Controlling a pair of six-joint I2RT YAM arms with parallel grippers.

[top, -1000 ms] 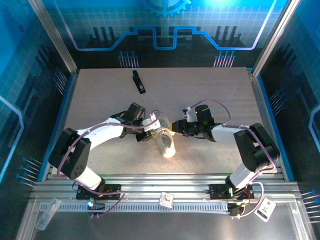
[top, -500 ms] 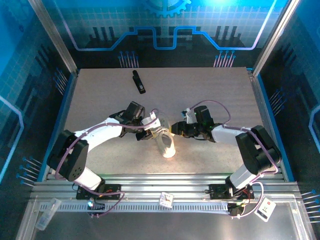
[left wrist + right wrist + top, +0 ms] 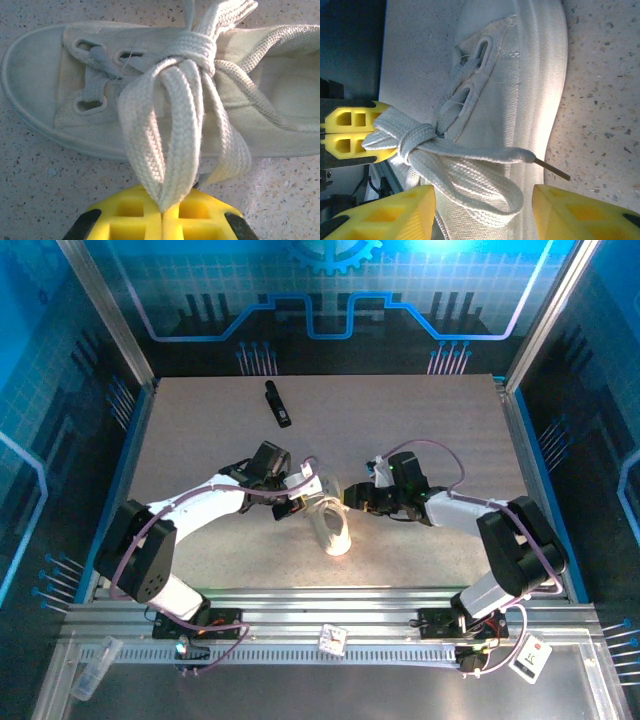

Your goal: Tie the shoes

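Observation:
The white sneaker (image 3: 331,526) lies on the table between the two arms, toe toward the far edge. Its laces are knotted (image 3: 197,47) into a bow. My left gripper (image 3: 162,217) is shut on one lace loop (image 3: 165,150), the yellow pads pressed together around it, just left of the shoe (image 3: 40,85). My right gripper (image 3: 484,212) is open beside the shoe (image 3: 530,75), and the other loop (image 3: 490,192) lies slack between its fingers (image 3: 395,215), untouched. A lace end with a dark tip (image 3: 555,170) hangs over the sole. The left gripper's pads (image 3: 350,131) appear beside the knot.
A small black bar-shaped object (image 3: 278,404) lies at the back left of the table. Blue side walls enclose the table, and a metal rail (image 3: 330,610) runs along the near edge by the arm bases.
My left gripper has closed onto the lace loop. My right gripper's fingers have spread wider, and the right arm has shifted slightly.

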